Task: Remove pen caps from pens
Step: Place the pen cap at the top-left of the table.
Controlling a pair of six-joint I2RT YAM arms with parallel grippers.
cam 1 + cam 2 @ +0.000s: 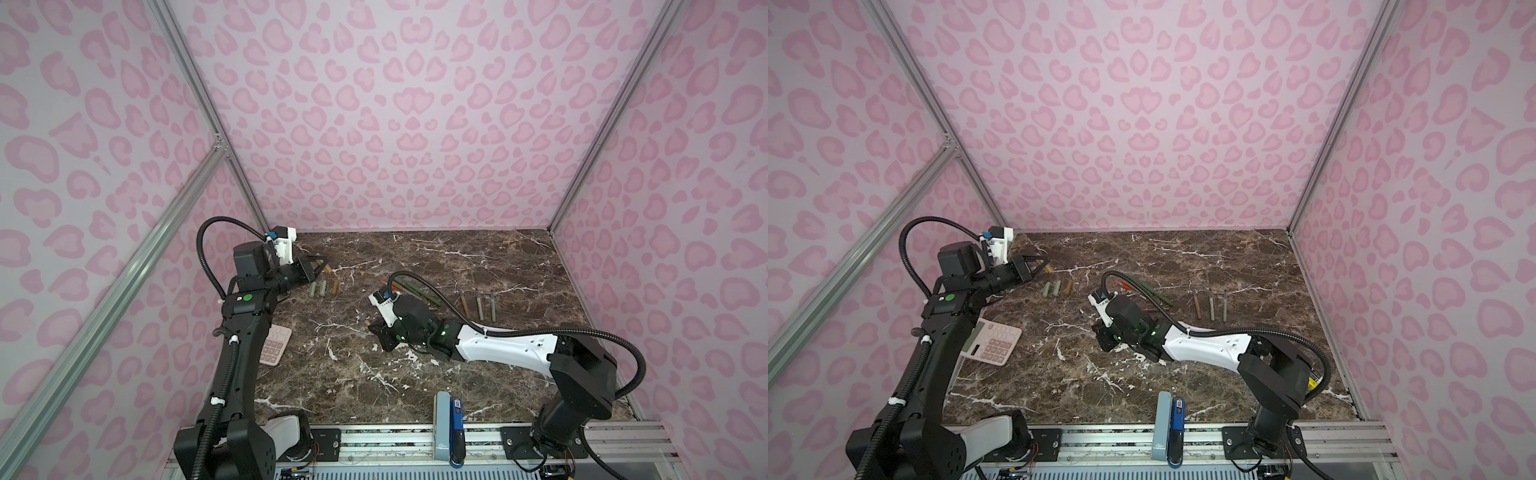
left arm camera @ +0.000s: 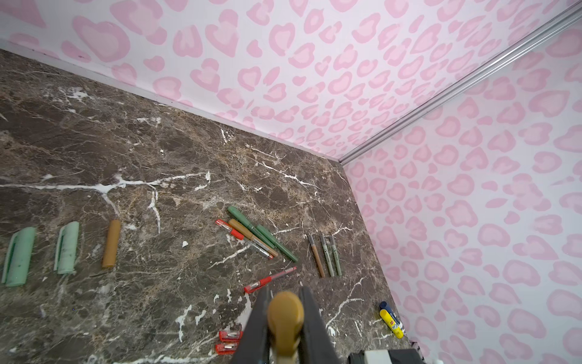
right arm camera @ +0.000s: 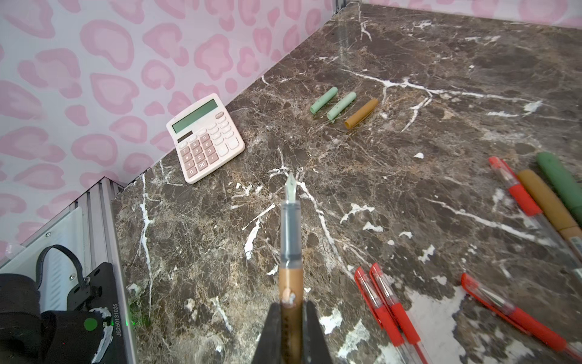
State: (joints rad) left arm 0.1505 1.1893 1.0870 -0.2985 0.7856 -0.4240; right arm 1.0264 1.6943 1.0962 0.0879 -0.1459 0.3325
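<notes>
Table [image 1: 457,257]: brown marble.

Far left: calculator [image 1: 992,340] lying flat beside the left arm.

Left gripper [image 2: 284,294]: near the table's back-left corner, fingers pinching a tan cap [image 2: 285,315].

Just right of it: three loose caps [image 1: 324,287] on the table, two pale green and one tan. They lie side by side, not touching.

Mid-table: right gripper [image 3: 291,307], fingers clamped on a tan pen [image 3: 290,252]. The pen has no cap, and its bare nib points towards the left side. Red pens [image 3: 387,302] lie on the table beside this gripper.

Behind it: a pile [image 2: 258,236] of capped green, tan and red pens, touching.

Far right: a row [image 1: 478,305] of three uncapped pens, one tan and two sage, lying parallel.
</notes>
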